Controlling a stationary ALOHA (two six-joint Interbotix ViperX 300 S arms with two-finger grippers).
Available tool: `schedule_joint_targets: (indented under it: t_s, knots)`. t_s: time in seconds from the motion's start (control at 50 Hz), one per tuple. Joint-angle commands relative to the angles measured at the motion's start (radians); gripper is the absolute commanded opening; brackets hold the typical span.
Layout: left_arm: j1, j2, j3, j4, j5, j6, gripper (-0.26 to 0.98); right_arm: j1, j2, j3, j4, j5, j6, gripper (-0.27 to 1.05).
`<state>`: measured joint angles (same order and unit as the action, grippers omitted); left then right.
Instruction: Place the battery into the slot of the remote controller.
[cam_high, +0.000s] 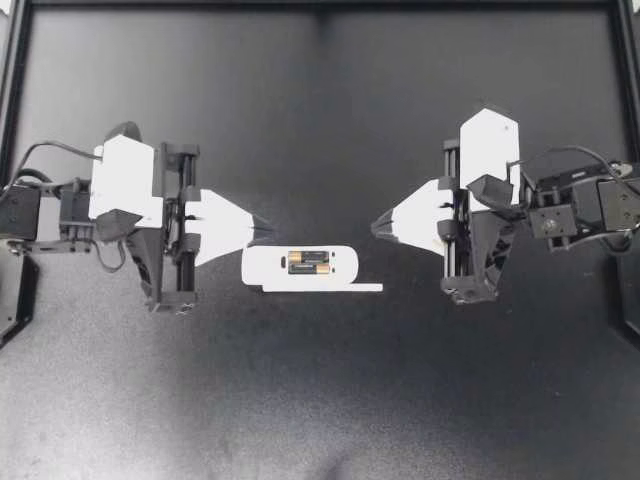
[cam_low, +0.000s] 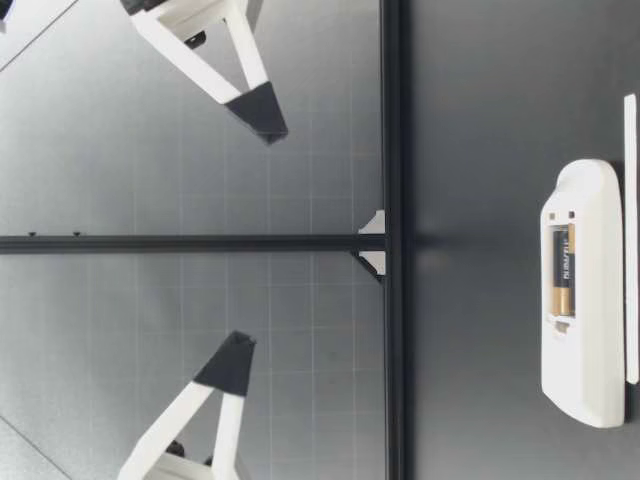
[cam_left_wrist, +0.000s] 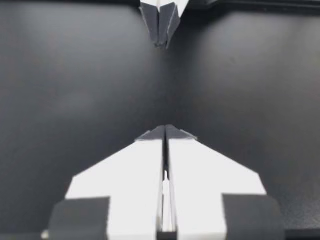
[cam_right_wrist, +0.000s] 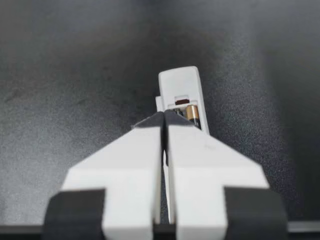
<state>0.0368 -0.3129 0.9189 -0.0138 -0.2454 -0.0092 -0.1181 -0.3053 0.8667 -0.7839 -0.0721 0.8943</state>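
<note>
Lying midway between the side edges of the table (cam_high: 320, 400), the remote controller (cam_high: 345, 266) carries both batteries (cam_high: 308, 263) in its slot; so my left gripper (cam_high: 264, 228) and right gripper (cam_high: 377, 228) hang off its ends, fingers pressed together, empty.

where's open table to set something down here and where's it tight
Tight: the middle, where the remote lies near the tips of the left gripper and right gripper, both shut. Free: the table from those grippers back to the black rail, and the wide patch from the thin white strip to the opposite edge.
</note>
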Motion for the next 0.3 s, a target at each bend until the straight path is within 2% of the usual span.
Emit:
schedule_joint_targets:
  t_s: [0.0, 0.28]
  knots:
    - [0.000, -0.014, -0.008, 0.000, -0.009, 0.000, -0.18, 0.005, -0.006, -0.020, 0.002, -0.008, 0.000, -0.13]
    - [0.000, -0.017, -0.005, 0.000, -0.015, -0.002, -0.18, 0.005, -0.002, -0.006, 0.002, -0.009, 0.000, -0.13]
